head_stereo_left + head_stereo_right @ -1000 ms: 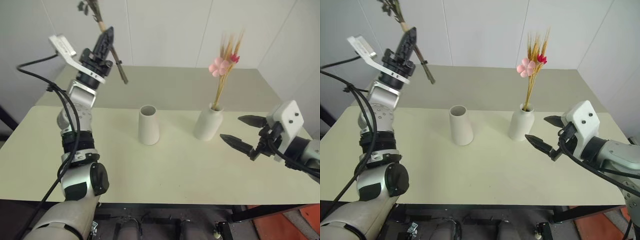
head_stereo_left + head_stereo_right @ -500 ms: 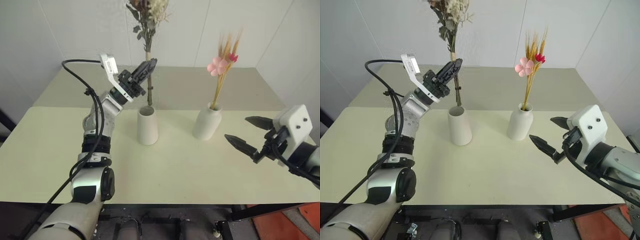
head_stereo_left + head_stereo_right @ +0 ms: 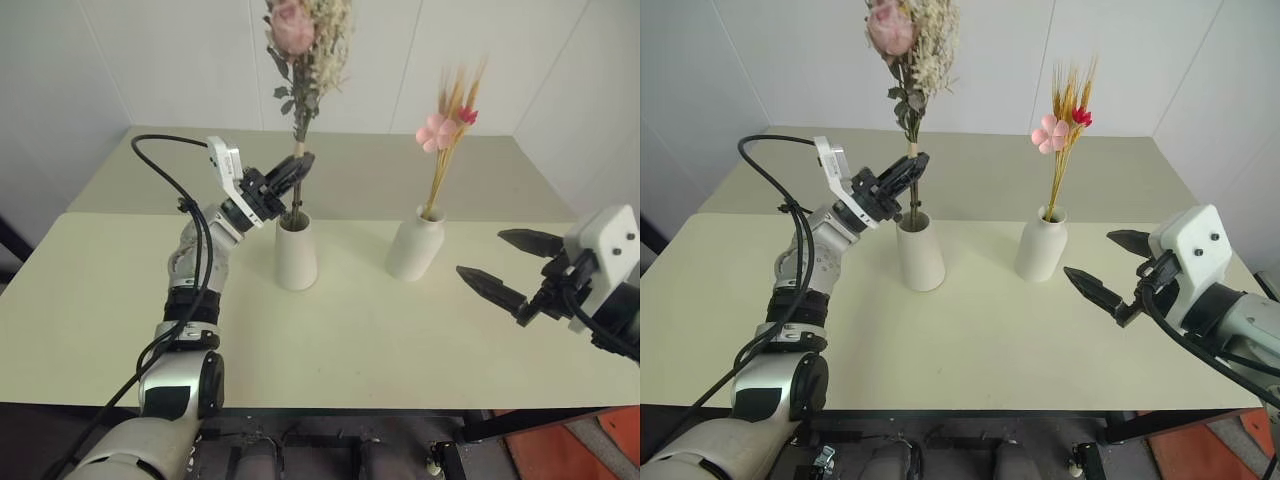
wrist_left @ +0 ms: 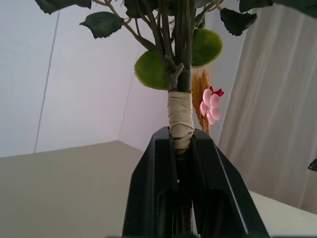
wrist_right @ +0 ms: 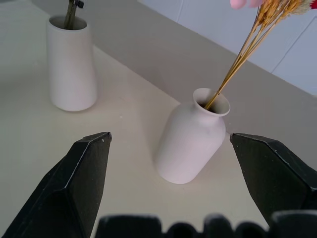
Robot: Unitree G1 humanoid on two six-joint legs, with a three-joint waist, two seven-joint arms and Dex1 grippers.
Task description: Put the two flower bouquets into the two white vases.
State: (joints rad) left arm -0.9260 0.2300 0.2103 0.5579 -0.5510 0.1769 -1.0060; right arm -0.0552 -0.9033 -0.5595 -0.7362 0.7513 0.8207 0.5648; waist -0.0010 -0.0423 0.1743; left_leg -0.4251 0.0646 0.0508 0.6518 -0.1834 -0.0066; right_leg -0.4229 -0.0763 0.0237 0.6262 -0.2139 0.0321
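Observation:
My left gripper [image 3: 298, 167] is shut on the dark stems of the bushy rose bouquet [image 3: 305, 45], just above the mouth of the plain tapered white vase [image 3: 296, 255]. The stems stand upright and their lower ends reach down into that vase. In the left wrist view the black fingers [image 4: 153, 188] clamp the stems below a band of tape [image 4: 180, 115]. The slim straw-yellow bunch with pink and red blossoms [image 3: 447, 120] stands in the bottle-shaped white vase [image 3: 414, 246]. At the right, my right gripper [image 3: 512, 265] hangs open and empty, apart from that vase.
Both vases stand mid-table on the pale cream table [image 3: 350, 350], with bare tabletop in front of them. White walls close in behind and at the right. A black cable [image 3: 165, 165] loops off my left arm.
My left gripper has swung right and down from high at the left, turning the rose bouquet upright and lowering its stems into the tapered vase. The right gripper has barely moved.

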